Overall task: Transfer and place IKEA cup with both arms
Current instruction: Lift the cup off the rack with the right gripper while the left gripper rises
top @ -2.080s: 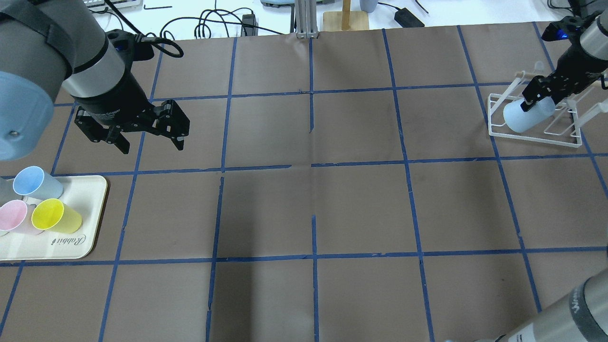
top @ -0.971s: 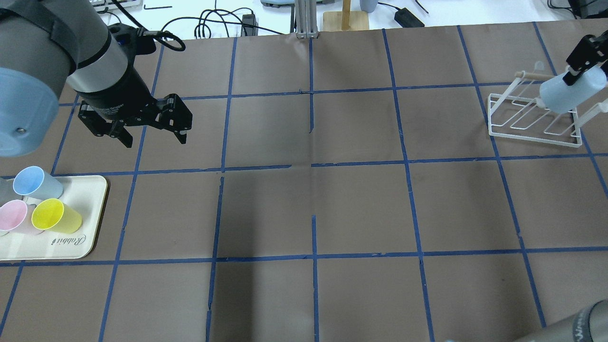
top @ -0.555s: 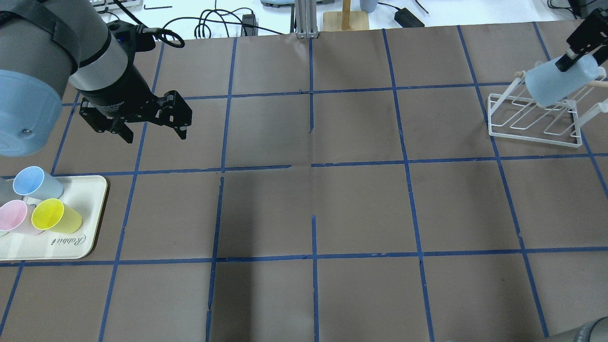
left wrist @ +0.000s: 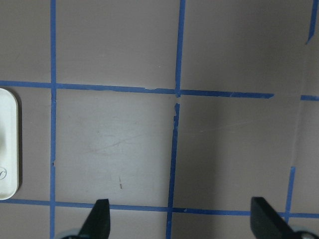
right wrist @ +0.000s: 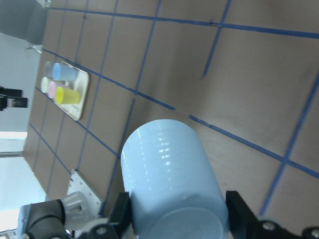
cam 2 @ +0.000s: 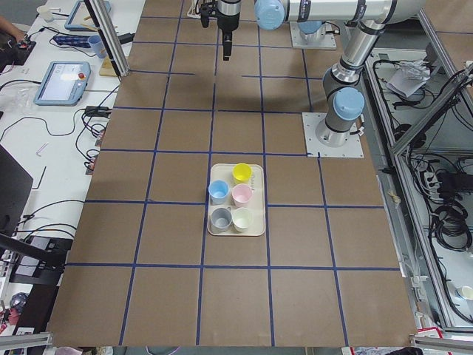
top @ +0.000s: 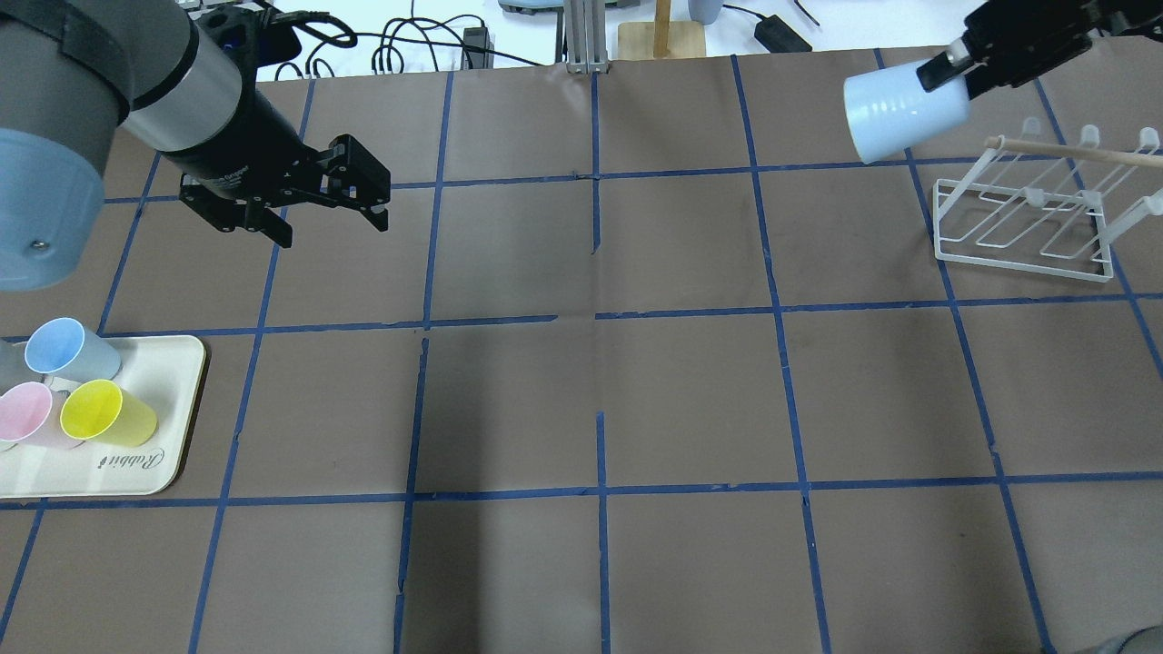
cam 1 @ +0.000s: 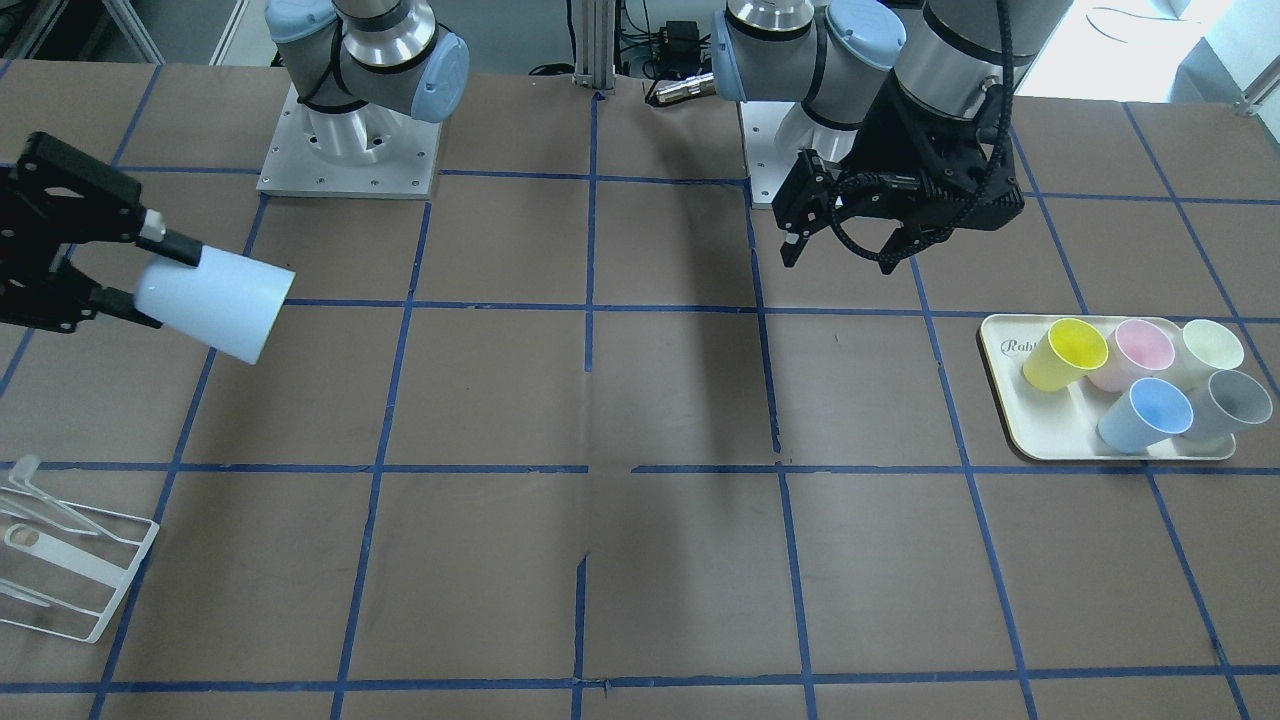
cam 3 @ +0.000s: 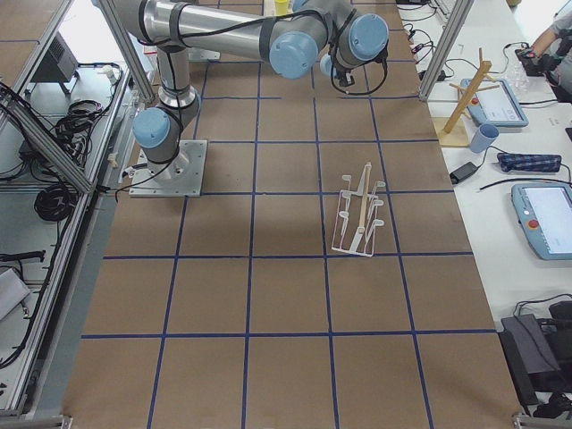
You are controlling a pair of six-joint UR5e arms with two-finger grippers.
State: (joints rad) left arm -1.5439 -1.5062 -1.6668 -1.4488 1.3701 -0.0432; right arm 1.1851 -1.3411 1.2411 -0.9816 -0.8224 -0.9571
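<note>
My right gripper point(top: 947, 69) is shut on the base of the very pale icy-blue IKEA cup point(top: 898, 111). It holds the cup in the air, tilted on its side, wide end toward the table's middle. The cup is left of and above the white wire rack point(top: 1027, 227). It also shows in the front view point(cam 1: 215, 300) with the right gripper point(cam 1: 150, 275), and in the right wrist view point(right wrist: 172, 174). My left gripper point(top: 332, 227) is open and empty above the table, beyond the tray; it also shows in the front view point(cam 1: 838, 260) and the left wrist view point(left wrist: 182, 216).
A cream tray point(top: 154, 454) at the robot's left holds several cups, among them a sky-blue one point(top: 64, 350), a yellow one point(top: 104, 411), a pink one point(top: 27, 413) and a grey one point(cam 1: 1230, 405). Cables and a wooden stand lie beyond the far edge.
My right gripper has lifted the cup off the rack and carried it up and toward the table's middle. My left gripper has moved a little right and farther out, still open.
</note>
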